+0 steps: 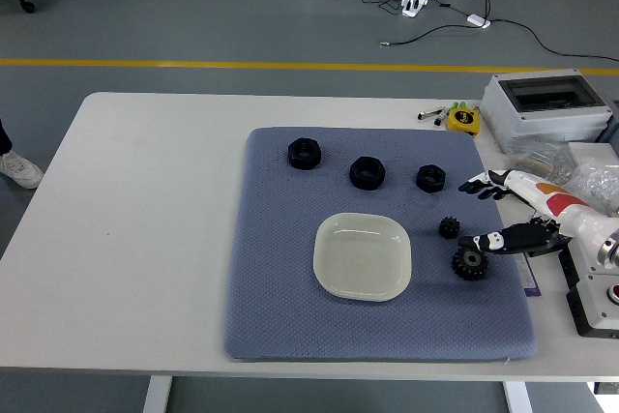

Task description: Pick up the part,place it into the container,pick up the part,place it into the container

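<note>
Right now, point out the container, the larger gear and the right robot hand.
container [363, 256], head view, on its pale bare bottom.
larger gear [470, 263], head view, on its toothed black body.
right robot hand [503, 212], head view, on the middle of the hand beside the gears.

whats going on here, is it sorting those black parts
The right robot hand reaches in over the blue mat, its lower fingers at the large black gear, which lies on the mat. A smaller gear and three black nuts also lie there. The white container looks empty. The left arm is out of view.
</note>
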Available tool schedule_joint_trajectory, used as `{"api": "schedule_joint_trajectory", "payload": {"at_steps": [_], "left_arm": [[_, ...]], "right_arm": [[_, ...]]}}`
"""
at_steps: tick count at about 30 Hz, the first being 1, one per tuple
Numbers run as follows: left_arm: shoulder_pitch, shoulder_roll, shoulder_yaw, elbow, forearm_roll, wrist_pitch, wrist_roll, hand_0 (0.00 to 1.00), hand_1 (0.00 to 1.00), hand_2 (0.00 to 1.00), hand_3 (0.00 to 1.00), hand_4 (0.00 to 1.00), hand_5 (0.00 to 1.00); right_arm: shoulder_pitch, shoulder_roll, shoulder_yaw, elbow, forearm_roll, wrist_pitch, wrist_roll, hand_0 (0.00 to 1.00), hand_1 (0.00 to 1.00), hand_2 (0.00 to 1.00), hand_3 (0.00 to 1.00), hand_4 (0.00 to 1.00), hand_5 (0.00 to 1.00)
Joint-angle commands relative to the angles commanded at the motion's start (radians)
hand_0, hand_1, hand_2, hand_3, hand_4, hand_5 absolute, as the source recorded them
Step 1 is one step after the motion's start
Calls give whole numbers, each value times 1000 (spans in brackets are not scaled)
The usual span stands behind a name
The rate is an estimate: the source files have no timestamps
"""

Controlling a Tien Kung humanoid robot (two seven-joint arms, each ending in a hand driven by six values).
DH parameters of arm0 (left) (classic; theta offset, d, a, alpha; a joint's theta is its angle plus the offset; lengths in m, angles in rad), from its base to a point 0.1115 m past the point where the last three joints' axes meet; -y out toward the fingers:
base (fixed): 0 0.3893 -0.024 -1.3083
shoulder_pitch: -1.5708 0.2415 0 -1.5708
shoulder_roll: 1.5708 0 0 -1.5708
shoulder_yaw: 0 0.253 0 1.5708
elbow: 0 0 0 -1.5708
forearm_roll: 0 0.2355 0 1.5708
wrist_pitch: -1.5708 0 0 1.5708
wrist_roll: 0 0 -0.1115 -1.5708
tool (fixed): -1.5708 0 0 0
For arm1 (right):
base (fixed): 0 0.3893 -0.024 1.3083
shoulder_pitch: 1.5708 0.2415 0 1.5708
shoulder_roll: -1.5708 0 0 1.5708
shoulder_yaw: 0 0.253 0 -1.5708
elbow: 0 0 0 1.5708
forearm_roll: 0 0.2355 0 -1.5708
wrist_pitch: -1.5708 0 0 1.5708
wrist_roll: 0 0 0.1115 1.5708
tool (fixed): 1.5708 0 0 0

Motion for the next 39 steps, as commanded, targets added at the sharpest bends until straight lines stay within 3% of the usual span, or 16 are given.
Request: {"api": "schedule_joint_trajectory", "payload": {"at_steps": [8,20,39], "left_arm": [[3,2,0,0,-1,0,0,702,647,664,579,669,628],[5,5,-1,1,2,-1,1,702,647,667,581,670,627],[-3,5,5,0,-10,2,-2,702,646,667,582,671,627]], "right_arm": [[36,-4,-63,-41,-227,4,-1,690,687,731,732,998,329],[47,2,-121,-59,-218,18,1,671,675,719,714,998,310],[95,19,-210,-160,-172,-12,12,644,655,701,658,998,302]]}}
